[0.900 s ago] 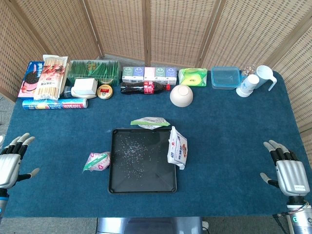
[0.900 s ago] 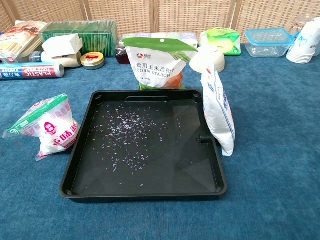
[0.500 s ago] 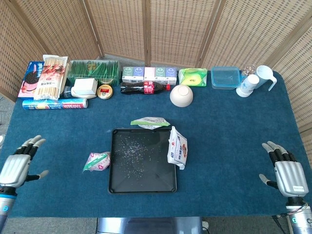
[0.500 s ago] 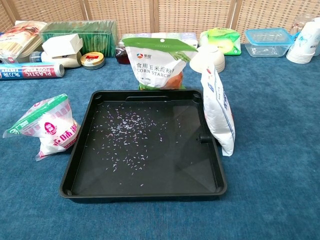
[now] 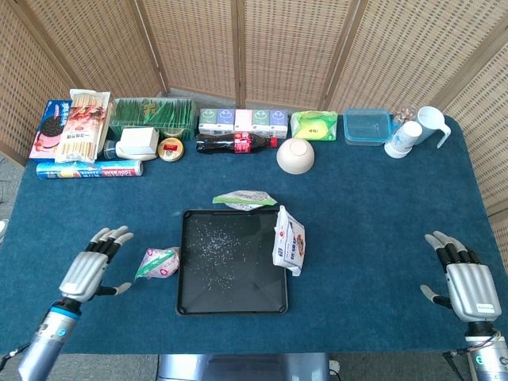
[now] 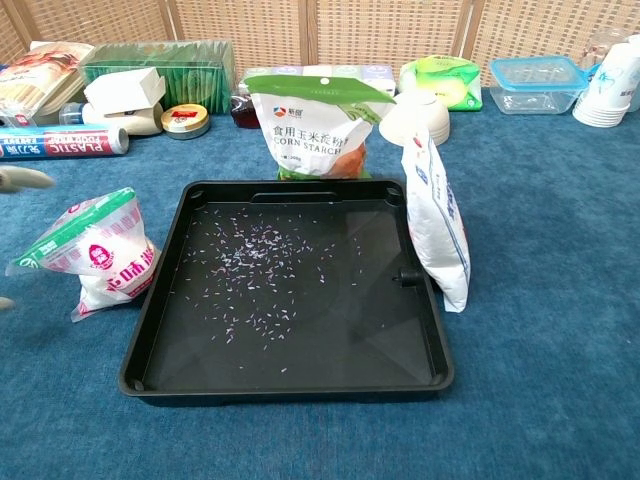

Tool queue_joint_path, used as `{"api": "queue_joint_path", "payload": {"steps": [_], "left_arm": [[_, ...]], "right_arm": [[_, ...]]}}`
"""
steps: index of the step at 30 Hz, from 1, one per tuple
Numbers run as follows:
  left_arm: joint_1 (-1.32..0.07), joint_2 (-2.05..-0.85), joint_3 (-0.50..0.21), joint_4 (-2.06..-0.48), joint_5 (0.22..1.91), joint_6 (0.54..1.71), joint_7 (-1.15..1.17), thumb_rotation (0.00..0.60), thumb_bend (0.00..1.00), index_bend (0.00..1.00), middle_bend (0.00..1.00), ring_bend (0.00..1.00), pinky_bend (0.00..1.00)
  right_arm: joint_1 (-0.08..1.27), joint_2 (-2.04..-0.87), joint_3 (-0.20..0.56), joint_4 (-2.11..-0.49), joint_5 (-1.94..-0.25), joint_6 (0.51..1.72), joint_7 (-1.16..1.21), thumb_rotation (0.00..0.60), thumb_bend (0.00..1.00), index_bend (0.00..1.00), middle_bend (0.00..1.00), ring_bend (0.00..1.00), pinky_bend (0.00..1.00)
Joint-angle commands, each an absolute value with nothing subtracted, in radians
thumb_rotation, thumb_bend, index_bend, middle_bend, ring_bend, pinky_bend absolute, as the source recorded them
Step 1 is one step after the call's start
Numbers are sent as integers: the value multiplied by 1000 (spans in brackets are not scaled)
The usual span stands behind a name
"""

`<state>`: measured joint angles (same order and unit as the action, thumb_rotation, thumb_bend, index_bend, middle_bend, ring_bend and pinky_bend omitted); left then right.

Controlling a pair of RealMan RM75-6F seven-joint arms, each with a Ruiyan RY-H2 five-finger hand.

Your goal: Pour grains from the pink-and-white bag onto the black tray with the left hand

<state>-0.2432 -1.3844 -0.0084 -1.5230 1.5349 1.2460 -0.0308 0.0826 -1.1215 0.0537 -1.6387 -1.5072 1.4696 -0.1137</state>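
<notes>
Head view, change: the left hand [image 5: 93, 266] has been brought in from the table's left edge over the last second and is now seen near the bag [image 5: 159, 262], at its 9 o'clock, not touching it.
Head view, meaning: a reach for the bag is judged to be under way; no grasp has been made, so lifting and pouring are not yet begun.
Head view, left hand: the fingers are spread wide, thumb apart, and nothing is held or touched.
Head view, right hand [image 5: 468, 282]: it is kept far off at the tray's 3 o'clock, fingers spread, holding nothing.
Head view, bag: it is stood on the cloth just beside the tray's [image 5: 187, 294] left rim, at 9 o'clock.
Head view, grains [image 5: 216, 248]: a thin scatter is already seen on the tray floor, mostly toward 10 o'clock.
Chest view, change: a pale blurred shape, probably a fingertip of the left hand [image 6: 25, 178], has come in at the left edge, at the bag's [image 6: 95, 255] 10 o'clock.
Chest view, bag: it is seen upright, its top crumpled, close against the tray [image 6: 290, 385].
Chest view, right hand: it is not shown.
</notes>
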Motion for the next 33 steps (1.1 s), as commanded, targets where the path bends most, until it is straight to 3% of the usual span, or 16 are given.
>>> {"api": "queue_joint_path", "payload": {"steps": [1, 14, 21, 25, 29, 33], "left_arm": [[-262, -1423, -18, -1539, 1497, 1210, -8, 600, 0, 27, 30, 21, 46], [-294, -1511, -50, -1557, 1405, 1164, 26, 600, 12, 29, 30, 21, 49], [-297, -1566, -75, -1543, 1327, 1172, 122, 600, 76, 115, 31, 33, 92], [-303, -1594, -89, -1533, 1311, 1190, 168, 600, 99, 182, 85, 103, 146], [-307, -1633, -98, -1513, 1303, 1214, 211, 600, 126, 343, 215, 218, 274], [-316, -1659, -99, -1498, 1289, 1218, 269, 600, 139, 469, 320, 306, 332]], "right_arm": [[82, -1119, 54, -1640, -1509, 1471, -111, 600, 0, 137, 126, 166, 212], [85, -1119, 54, -1637, -1500, 1459, -101, 600, 0, 137, 126, 166, 212], [87, -1119, 56, -1633, -1494, 1453, -94, 600, 0, 137, 126, 166, 211], [85, -1113, 60, -1635, -1487, 1457, -82, 600, 0, 137, 126, 166, 212], [81, -1105, 65, -1636, -1480, 1462, -64, 600, 0, 137, 126, 166, 211], [79, -1095, 74, -1638, -1468, 1466, -44, 600, 0, 137, 126, 166, 211]]}}
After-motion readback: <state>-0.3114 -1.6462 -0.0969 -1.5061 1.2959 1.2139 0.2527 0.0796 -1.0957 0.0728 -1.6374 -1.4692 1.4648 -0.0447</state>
